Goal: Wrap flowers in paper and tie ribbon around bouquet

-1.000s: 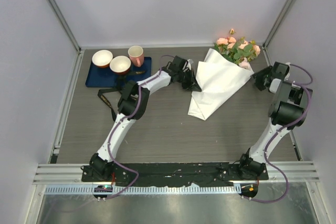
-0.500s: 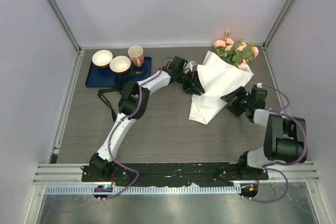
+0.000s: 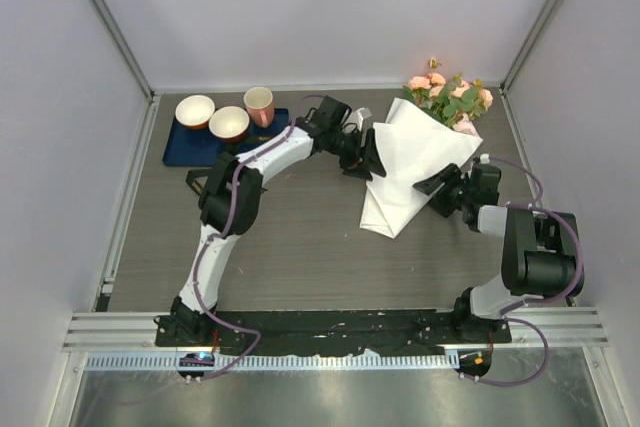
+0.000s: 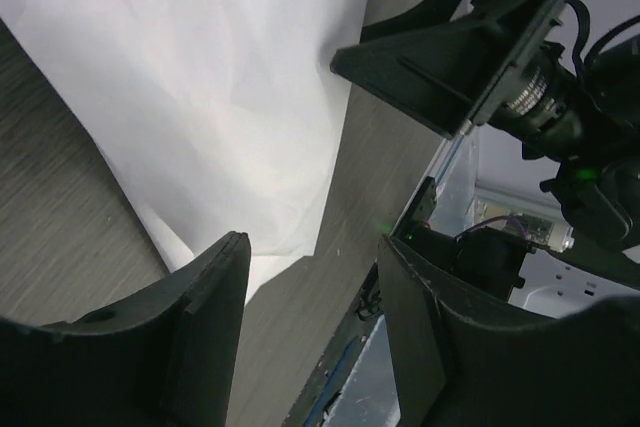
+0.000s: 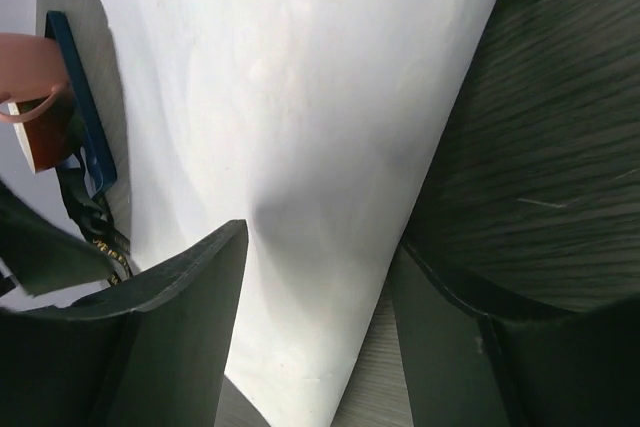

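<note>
The left gripper (image 3: 365,152) is holding its fingers (image 4: 215,297) apart, and nothing is being clamped between them. In the left wrist view, the white paper (image 4: 230,97) of the bouquet (image 3: 415,162) is lying on the table (image 3: 300,247) just beyond these fingers. Its lower edge is showing in the gap, nearer to the left finger, while bare table is showing beside the right finger. The right gripper (image 3: 440,182) is facing from the opposite side of the paper cone, and its fingers (image 5: 190,297) are also standing apart and are not closing on anything. In the right wrist view the paper is filling most of the gap between them, with its edge running close to the right finger. I cannot tell if the fingers are touching the sheet. The flowers (image 3: 450,97) are sticking out of the wide end of the cone, away from both grippers. The ribbon (image 5: 88,209) is lying on the table well beyond the left finger of the right gripper. It is lying next to the dark blue mat (image 3: 190,147), which is carrying a pink cup (image 3: 259,104) and two bowls (image 3: 195,110).
</note>
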`<state>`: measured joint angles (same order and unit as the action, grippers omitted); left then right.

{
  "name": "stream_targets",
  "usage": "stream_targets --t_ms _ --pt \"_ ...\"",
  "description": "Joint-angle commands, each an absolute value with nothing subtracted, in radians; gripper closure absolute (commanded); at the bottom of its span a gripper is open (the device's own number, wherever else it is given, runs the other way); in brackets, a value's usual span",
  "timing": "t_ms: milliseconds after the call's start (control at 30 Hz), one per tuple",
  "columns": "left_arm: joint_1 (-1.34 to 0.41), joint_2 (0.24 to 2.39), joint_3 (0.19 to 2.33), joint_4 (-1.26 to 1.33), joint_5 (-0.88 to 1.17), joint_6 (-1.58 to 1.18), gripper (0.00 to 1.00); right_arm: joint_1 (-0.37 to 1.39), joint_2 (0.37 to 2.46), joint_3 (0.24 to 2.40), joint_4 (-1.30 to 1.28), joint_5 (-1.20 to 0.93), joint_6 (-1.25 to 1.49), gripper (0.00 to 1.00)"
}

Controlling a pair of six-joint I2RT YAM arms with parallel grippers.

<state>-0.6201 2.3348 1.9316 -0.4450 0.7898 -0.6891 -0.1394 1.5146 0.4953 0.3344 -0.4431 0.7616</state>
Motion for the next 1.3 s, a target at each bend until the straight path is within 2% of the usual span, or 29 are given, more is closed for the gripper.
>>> stream_targets --t_ms 0,100,300,467,533,600,633,667,767,800,867,967,1000,1033,1167,1267 --pt "-0.621 2.269 1.871 -0.465 0.69 -0.631 0.41 -0.181 1.549 0.541 0.247 -0.373 0.684 0.35" --pt "-0.621 2.315 1.879 -0.445 0.708 -0.635 0.36 -0.199 1.551 0.568 0.197 -0.38 0.655 0.32" --pt "-0.623 2.439 1.942 -0.466 0.693 -0.637 0.36 -0.21 1.488 0.592 0.105 -0.353 0.606 0.29" --pt "-0.623 2.467 1.902 -0.413 0.693 -0.66 0.42 -0.218 1.505 0.652 0.081 -0.31 0.604 0.3" --pt "-0.621 2.464 1.861 -0.367 0.71 -0.702 0.52 -0.218 1.543 0.692 0.097 -0.308 0.609 0.34" --pt "-0.627 2.459 1.826 -0.27 0.718 -0.748 0.67 -0.218 1.593 0.725 0.1 -0.281 0.603 0.39" --pt "-0.63 2.457 1.784 -0.224 0.729 -0.8 0.7 -0.219 1.617 0.768 0.1 -0.281 0.591 0.43" --pt "-0.64 2.459 1.764 -0.14 0.738 -0.831 0.74 -0.222 1.638 0.793 0.097 -0.285 0.58 0.43" --pt "-0.658 2.436 1.64 0.08 0.674 -0.963 0.97 -0.229 1.726 0.894 0.08 -0.319 0.557 0.49" --pt "-0.66 2.413 1.597 0.153 0.651 -1.004 1.0 -0.23 1.749 0.919 0.055 -0.319 0.554 0.5" --pt "-0.666 2.399 1.47 0.386 0.599 -1.143 1.0 -0.245 1.796 0.985 0.017 -0.337 0.557 0.5" --pt "-0.675 2.411 1.396 0.58 0.578 -1.283 1.0 -0.25 1.755 0.921 0.027 -0.429 0.613 0.26" --pt "-0.678 2.419 1.391 0.604 0.568 -1.299 1.0 -0.249 1.735 0.881 0.07 -0.454 0.635 0.24" --pt "-0.683 2.427 1.39 0.623 0.56 -1.305 1.0 -0.245 1.711 0.797 0.095 -0.53 0.652 0.23" --pt "-0.684 2.437 1.385 0.632 0.534 -1.315 1.0 -0.232 1.577 0.603 0.193 -0.61 0.725 0.23" --pt "-0.684 2.441 1.388 0.629 0.534 -1.321 1.0 -0.23 1.52 0.506 0.207 -0.601 0.716 0.3"
